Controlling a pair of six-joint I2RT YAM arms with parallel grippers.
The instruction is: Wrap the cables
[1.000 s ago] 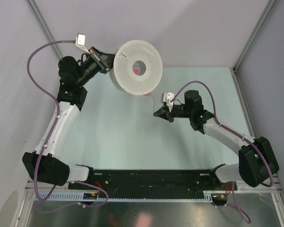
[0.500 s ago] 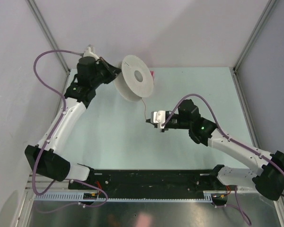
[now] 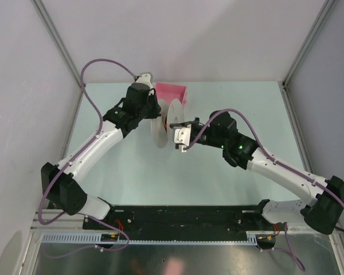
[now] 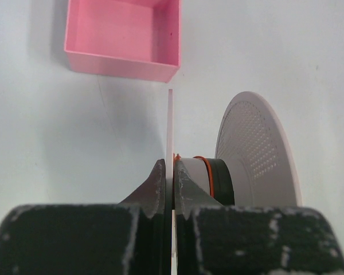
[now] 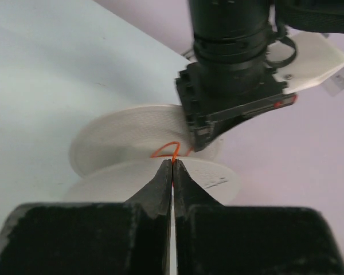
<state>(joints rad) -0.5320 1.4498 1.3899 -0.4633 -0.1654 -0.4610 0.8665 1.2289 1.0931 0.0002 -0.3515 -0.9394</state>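
Left wrist view: the left gripper (image 4: 171,172) is clamped on the thin near flange of a white perforated plastic spool (image 4: 258,154). A thin reddish-orange wire (image 4: 206,167) rings the spool's dark hub, a detail the overhead view does not resolve. Overhead view: the spool stands edge-on between the two arms, just in front of a pink open square box (image 3: 173,91). Right wrist view: the right gripper (image 5: 172,166) is pinched together on a small loop of the wire, which rises from between the flanges.
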